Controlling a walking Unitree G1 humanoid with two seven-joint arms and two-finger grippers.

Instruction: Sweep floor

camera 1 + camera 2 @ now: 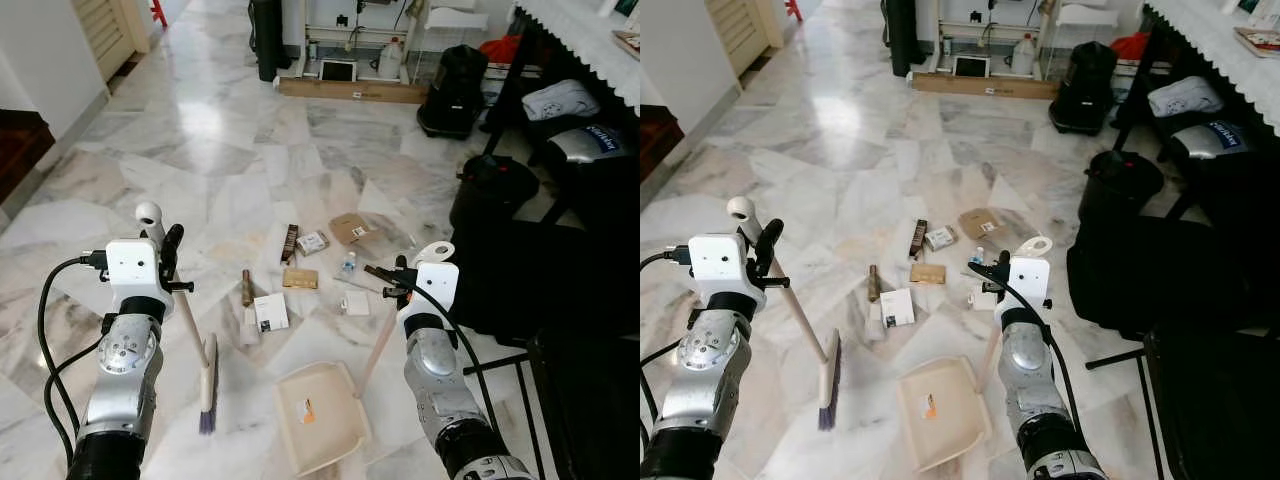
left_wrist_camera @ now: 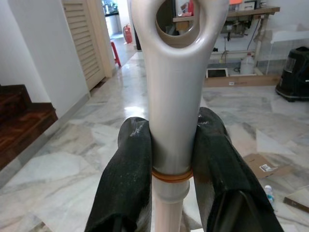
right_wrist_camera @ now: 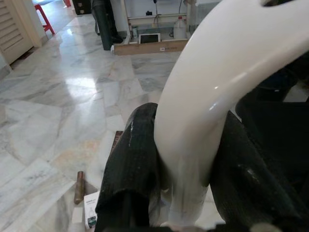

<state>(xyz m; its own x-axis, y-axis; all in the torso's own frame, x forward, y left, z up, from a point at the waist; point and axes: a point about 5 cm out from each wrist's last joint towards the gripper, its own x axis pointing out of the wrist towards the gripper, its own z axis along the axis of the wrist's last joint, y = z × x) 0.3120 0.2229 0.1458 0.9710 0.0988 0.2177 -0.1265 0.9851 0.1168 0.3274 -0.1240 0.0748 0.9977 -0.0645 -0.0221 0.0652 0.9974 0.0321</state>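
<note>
Open floor [image 1: 200,130] is left ahead and leftward; passage on the right is blocked by black bags [image 1: 495,185] and a dark table [image 1: 590,330].

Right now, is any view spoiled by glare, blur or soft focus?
Left eye view: sharp; window glare whitens the marble floor far from the litter. Left wrist view: broom handle in the left gripper fairly crisp, background softer. Right wrist view: dustpan handle in the right gripper close, slightly soft.
</note>
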